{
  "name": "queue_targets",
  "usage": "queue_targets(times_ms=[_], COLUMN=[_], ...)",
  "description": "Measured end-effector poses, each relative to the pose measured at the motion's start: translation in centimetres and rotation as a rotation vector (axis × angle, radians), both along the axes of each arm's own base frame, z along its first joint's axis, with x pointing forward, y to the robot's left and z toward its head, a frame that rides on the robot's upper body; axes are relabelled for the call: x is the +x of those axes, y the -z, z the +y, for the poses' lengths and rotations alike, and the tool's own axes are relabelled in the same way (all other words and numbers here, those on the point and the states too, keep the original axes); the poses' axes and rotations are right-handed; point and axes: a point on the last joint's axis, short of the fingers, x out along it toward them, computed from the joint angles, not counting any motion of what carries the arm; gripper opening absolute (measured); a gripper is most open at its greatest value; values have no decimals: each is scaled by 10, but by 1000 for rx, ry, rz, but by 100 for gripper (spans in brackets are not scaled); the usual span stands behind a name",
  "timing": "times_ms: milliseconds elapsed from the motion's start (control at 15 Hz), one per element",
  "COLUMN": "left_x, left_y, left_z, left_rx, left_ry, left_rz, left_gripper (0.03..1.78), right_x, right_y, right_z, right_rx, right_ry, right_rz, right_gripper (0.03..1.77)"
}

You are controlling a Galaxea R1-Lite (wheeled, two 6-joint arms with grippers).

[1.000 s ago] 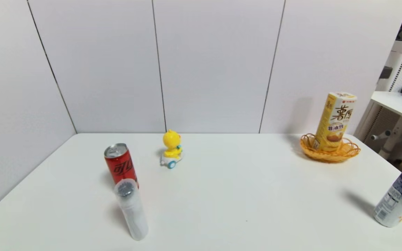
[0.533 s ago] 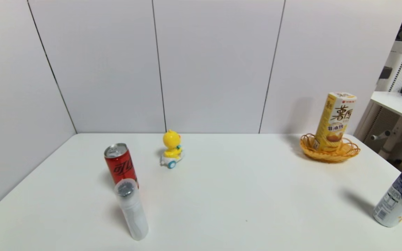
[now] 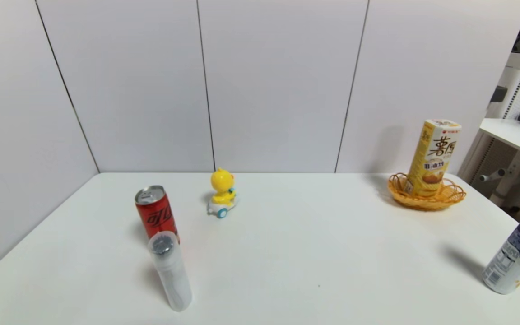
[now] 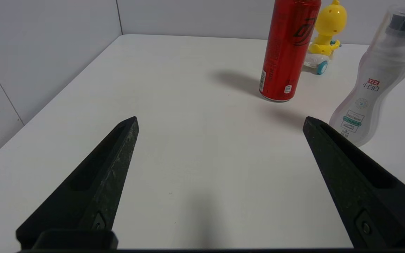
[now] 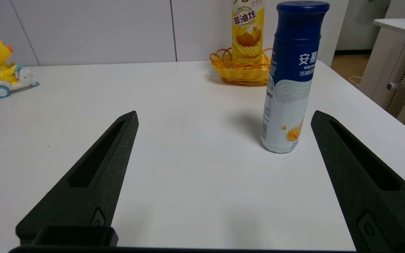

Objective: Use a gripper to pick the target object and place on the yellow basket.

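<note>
The target object [image 3: 435, 157], a tall yellow snack box with dark Chinese characters, stands upright inside the yellow basket [image 3: 426, 201] at the table's far right. The right wrist view shows the box [image 5: 247, 31] and the basket [image 5: 242, 72] far ahead. My right gripper [image 5: 223, 116] is open with only bare table between its fingers, well short of the basket. My left gripper [image 4: 220, 121] is open over the near left of the table, holding nothing. Neither gripper shows in the head view.
A red soda can [image 3: 156, 213] and a translucent white tube [image 3: 170, 271] stand near left. A yellow duck toy on wheels [image 3: 222, 193] sits mid-back. A blue-capped white bottle [image 3: 517, 250] stands near right, just ahead of my right gripper [image 5: 290, 80]. Walls bound the table's back and left.
A dark tip at the bottom right corner of the head view one second ago has left the view. Nothing on the table has moved.
</note>
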Motion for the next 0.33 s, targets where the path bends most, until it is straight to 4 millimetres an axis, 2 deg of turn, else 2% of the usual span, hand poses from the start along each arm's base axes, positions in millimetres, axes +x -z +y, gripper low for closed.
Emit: queue_targets(times_ms=[333], left_x=[0], left_y=[0], left_z=[0], left_rx=[0], left_ry=[1], left_rz=[0], left_gripper=[169], right_x=[0], right_y=[0], right_z=[0], right_rx=[48], right_ry=[17], right_rz=[-1], right_gripper=[169])
